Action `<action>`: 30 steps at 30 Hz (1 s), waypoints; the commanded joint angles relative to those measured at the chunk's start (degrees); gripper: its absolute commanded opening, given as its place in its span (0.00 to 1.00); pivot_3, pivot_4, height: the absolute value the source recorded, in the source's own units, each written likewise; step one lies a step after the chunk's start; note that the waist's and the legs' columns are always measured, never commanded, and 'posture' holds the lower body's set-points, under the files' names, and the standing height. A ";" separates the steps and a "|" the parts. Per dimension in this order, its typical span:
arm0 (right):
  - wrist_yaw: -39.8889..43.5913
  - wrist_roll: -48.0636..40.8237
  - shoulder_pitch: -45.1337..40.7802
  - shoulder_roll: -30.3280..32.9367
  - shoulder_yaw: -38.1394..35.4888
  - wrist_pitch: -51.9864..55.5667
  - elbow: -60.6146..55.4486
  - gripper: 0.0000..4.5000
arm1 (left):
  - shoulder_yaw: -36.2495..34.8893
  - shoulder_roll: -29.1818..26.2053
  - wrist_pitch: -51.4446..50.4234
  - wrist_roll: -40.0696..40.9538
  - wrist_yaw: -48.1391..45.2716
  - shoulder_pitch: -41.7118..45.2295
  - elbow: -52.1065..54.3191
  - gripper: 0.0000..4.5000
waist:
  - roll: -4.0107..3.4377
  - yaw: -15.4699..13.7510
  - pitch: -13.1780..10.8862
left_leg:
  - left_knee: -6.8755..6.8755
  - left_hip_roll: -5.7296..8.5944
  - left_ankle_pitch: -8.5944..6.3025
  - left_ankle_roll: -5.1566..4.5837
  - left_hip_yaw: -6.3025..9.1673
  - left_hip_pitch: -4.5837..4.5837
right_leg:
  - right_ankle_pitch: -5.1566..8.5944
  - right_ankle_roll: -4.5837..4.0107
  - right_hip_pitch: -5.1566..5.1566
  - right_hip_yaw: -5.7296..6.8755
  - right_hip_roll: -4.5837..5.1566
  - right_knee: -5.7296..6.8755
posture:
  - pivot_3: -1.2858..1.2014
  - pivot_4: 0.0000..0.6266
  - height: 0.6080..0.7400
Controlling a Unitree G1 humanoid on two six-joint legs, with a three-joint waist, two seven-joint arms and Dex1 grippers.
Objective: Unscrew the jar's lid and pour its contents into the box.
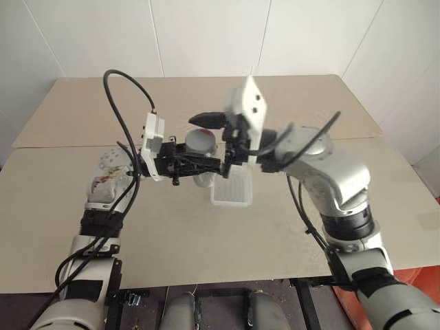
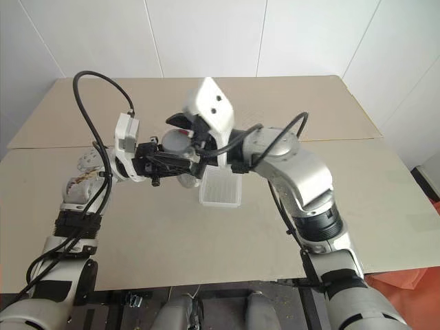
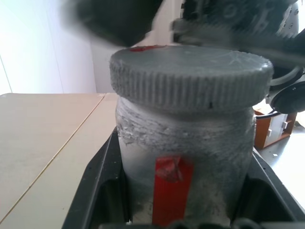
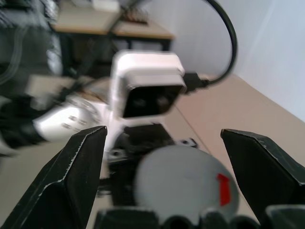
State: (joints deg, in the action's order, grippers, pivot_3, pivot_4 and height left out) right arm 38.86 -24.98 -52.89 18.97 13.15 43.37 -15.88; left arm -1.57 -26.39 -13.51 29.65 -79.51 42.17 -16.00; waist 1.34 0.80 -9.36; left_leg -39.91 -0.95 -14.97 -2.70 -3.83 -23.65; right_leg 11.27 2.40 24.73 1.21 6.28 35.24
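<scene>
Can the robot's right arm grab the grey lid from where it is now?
Probably yes. The right end effector is open, its fingers standing either side of the lid with nothing between. The left end effector holds the jar up off the table.

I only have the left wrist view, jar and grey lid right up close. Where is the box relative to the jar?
Observer: The box lies on the table, just below and to the right of the jar that the left gripper holds up.
Operator: Is the right gripper closed on the lid yet?
Observer: No. The right gripper is open, its fingers standing wide on either side of the lid.
Operator: Anything in the box?
Observer: It looks empty, though tiny bits would be hard to make out.
</scene>
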 commanded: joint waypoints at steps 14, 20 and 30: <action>1.74 -0.43 1.06 3.98 -6.84 -1.93 1.88 0.99 | -1.73 -2.87 0.83 0.92 -1.36 0.44 0.88 0.44 | 0.00 -0.04 0.00 | 0.00 -0.01 0.00 0.00 0.02 -0.03 | 0.00 0.01 0.00 0.02 0.00 -0.01 | 0.52 0.24 1.00; 2.96 -2.32 3.17 6.68 -8.21 -1.94 -0.34 0.99 | -1.55 -3.63 0.31 1.08 -1.73 0.26 1.21 0.44 | 0.00 -0.03 0.00 | 0.00 -0.01 0.00 0.00 0.02 -0.03 | 0.00 0.00 0.00 0.02 0.00 -0.01 | 0.52 0.24 1.00; 9.61 -4.29 7.54 9.94 -6.80 -3.49 -5.50 0.99 | -1.42 -3.34 0.38 0.64 -2.26 0.47 1.02 0.44 | 0.00 -0.05 0.00 | -0.01 -0.01 0.00 -0.01 0.01 -0.04 | 0.00 0.01 0.00 0.01 0.00 -0.03 | 0.52 0.24 1.00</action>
State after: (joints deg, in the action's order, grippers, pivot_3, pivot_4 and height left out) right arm 46.87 -28.23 -45.37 28.27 6.67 41.75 -18.39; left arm -2.53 -29.65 -13.65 29.45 -81.54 42.05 -16.72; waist 1.34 0.75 -9.36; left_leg -39.91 -0.96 -14.98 -2.71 -3.81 -23.68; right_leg 11.27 2.41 24.73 1.22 6.29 35.22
